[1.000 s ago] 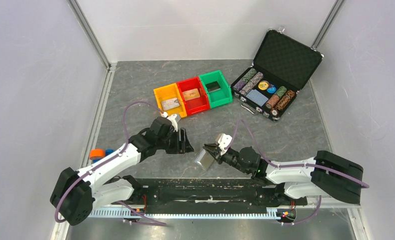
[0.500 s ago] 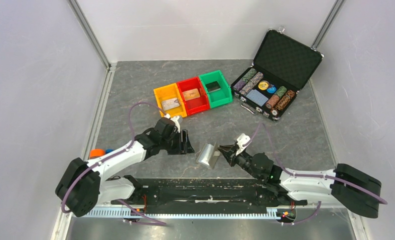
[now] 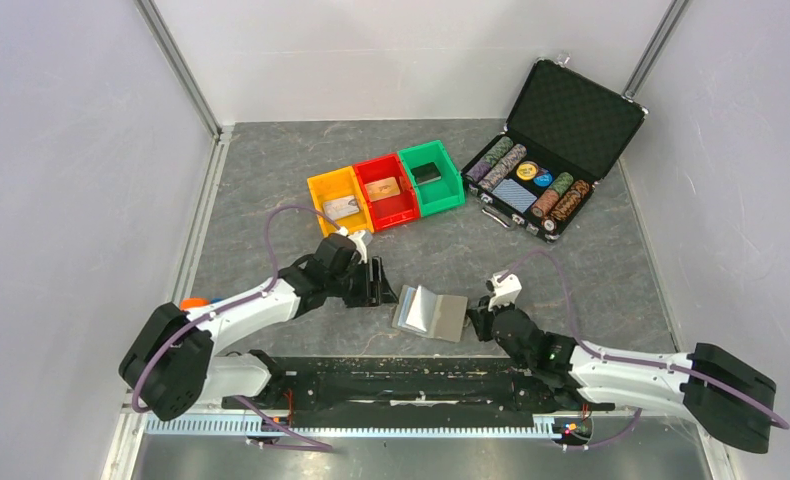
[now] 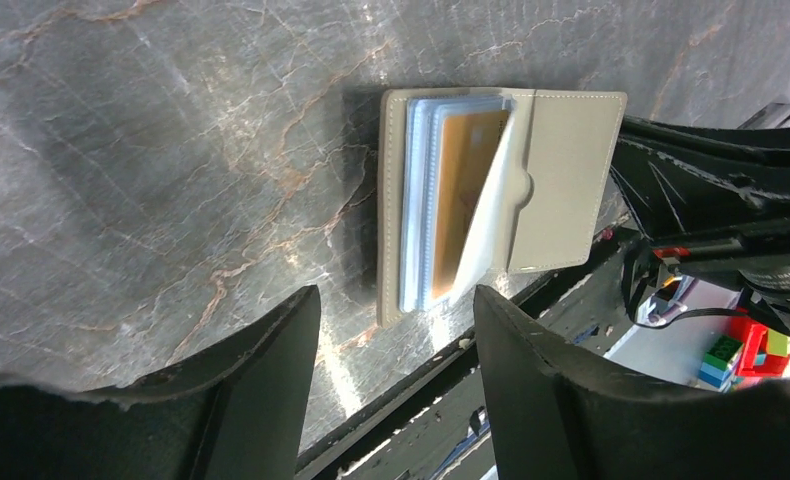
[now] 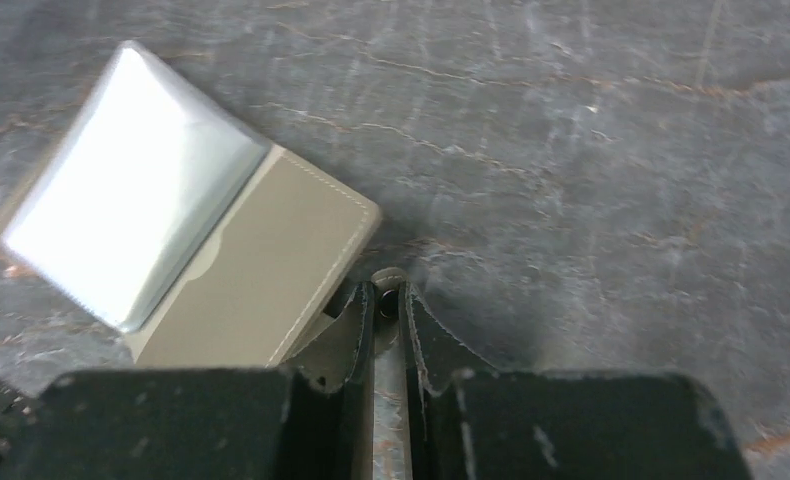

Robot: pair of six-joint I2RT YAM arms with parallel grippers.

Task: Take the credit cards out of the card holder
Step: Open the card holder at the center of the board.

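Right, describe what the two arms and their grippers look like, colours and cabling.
The left arm and right arm match: white link shells, black joints and bulky black shoulder housings. A thin purple cable loops loosely along each. The left gripper and right gripper are black, each with two flat tapering fingers and a small white mount at the wrist.

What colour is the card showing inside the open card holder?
Orange-gold. The card sits in the clear sleeves of the card holder, and it shows best in the left wrist view.
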